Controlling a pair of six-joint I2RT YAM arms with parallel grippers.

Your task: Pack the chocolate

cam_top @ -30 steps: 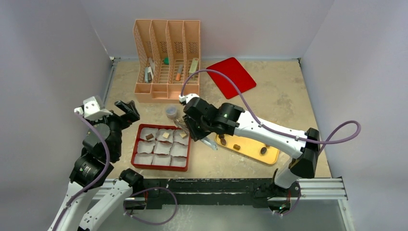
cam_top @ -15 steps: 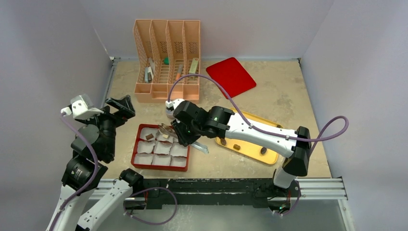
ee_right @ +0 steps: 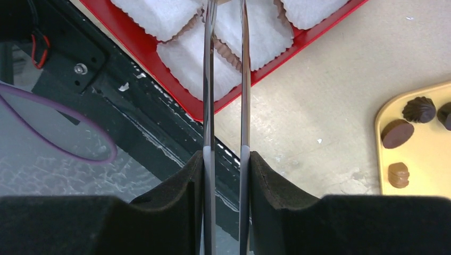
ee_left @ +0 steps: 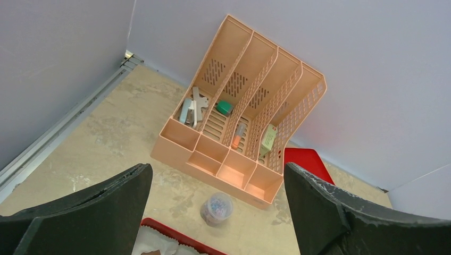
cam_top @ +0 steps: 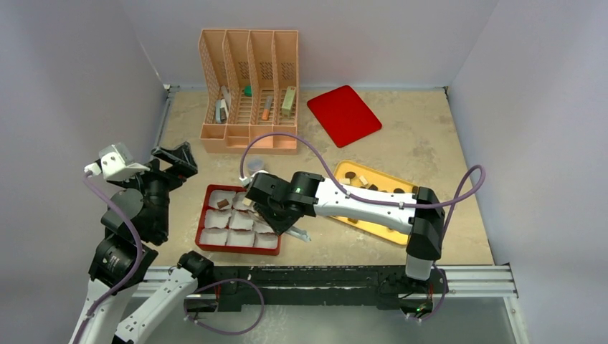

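Chocolate (ee_right: 397,133) lying on yellow tray (ee_right: 431,159), few pieces sitting in red box (cam_top: 236,249) cups (ee_right: 255,37). Likely light, brittle, marking easily; pinching gently across sides advised. Right gripper (ee_right: 226,159) clamping tweezers (ee_right: 208,106), tips over box, load unseen. Left gripper (ee_left: 217,172) gaping wide, empty.

Right arm (cam_top: 362,202) with tongs (cam_top: 302,233) over red box (cam_top: 236,250); chocolate (cam_top: 350,174) on yellow tray (cam_top: 387,231)

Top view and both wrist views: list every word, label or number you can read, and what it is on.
None readable. The organizer, its small items, the jar, the red box and the gold tray show no legible text; any print is too small to tell.
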